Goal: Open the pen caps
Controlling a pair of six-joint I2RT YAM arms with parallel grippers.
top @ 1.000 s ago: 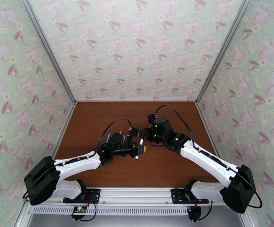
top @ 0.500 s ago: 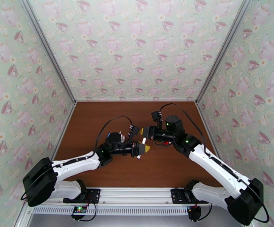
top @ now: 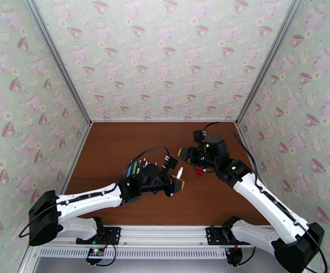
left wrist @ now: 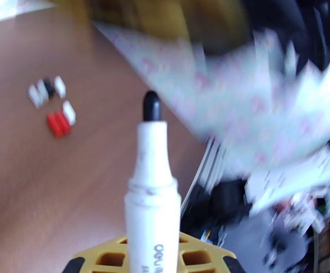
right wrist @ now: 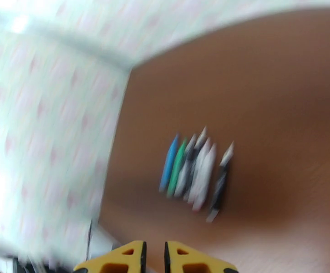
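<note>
While the right fingers point(right wrist: 185, 256) are slightly apart, an uncapped white pen point(left wrist: 152, 187) is being clamped by the left fingers point(left wrist: 108, 259).

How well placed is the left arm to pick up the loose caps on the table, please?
Probably not: the left gripper is shut on the white marker, though the caps lie unobstructed ahead.

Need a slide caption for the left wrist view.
Left end effector grips an uncapped white pen, black tip exposed; loose caps lie on the table beyond.
</note>
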